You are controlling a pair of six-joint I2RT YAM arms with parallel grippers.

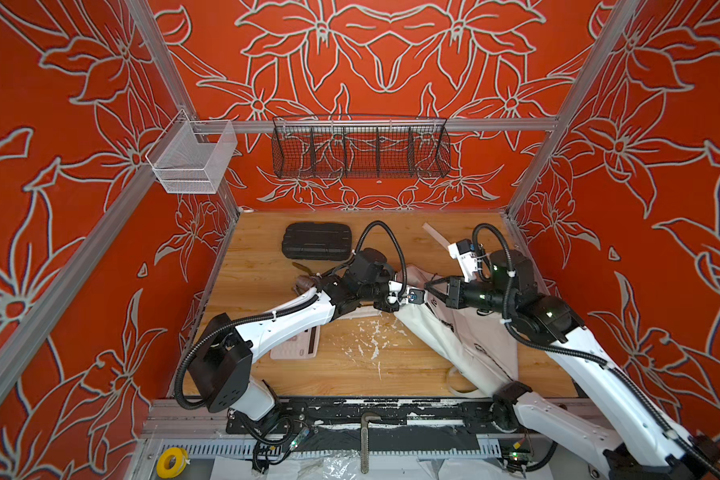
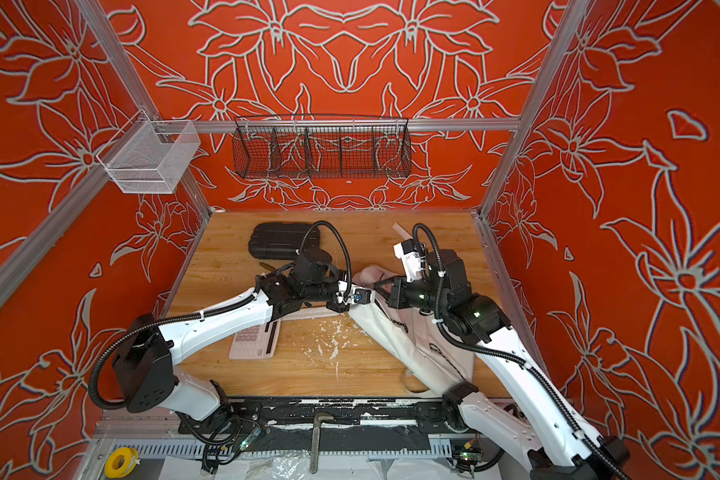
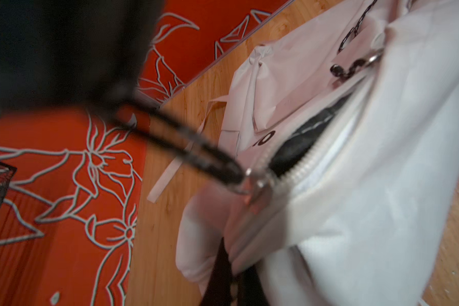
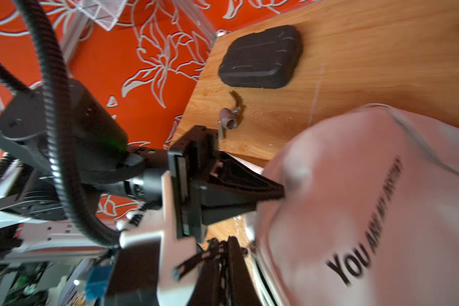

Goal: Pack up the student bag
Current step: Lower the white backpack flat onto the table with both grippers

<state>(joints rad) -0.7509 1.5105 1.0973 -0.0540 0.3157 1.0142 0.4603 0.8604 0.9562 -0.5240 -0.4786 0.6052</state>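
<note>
White fabric of the student bag (image 1: 466, 345) lies slanted on the right part of the wooden table (image 1: 412, 374). Its lower end is at the front edge and its upper end is near the middle, where both arms meet. The left gripper (image 4: 280, 194) is closed to a pinch on a fold of the bag's fabric, beside the end of the zipper. The right gripper (image 1: 428, 286) is closed too. In the left wrist view a black cord zipper pull (image 3: 196, 151) runs tight from a dark blurred shape, which I take for this gripper, to the metal slider (image 3: 257, 185), so I judge that it holds the cord. The zipper is partly open and shows a dark inside; whether something is already in there I cannot tell. I judge the task to be in its early part, the opening of the bag. The black hard case (image 1: 316, 242), the pinkish calculator (image 2: 254, 340) and a small brownish object (image 4: 229, 120) lie outside on the table, not yet packed. Room for moving is narrow at the bag: the two grippers are almost tip to tip, and the right arm works close to the right wall. The front middle of the table is bare apart from white scratches, and the case lies well apart at the rear left.
</note>
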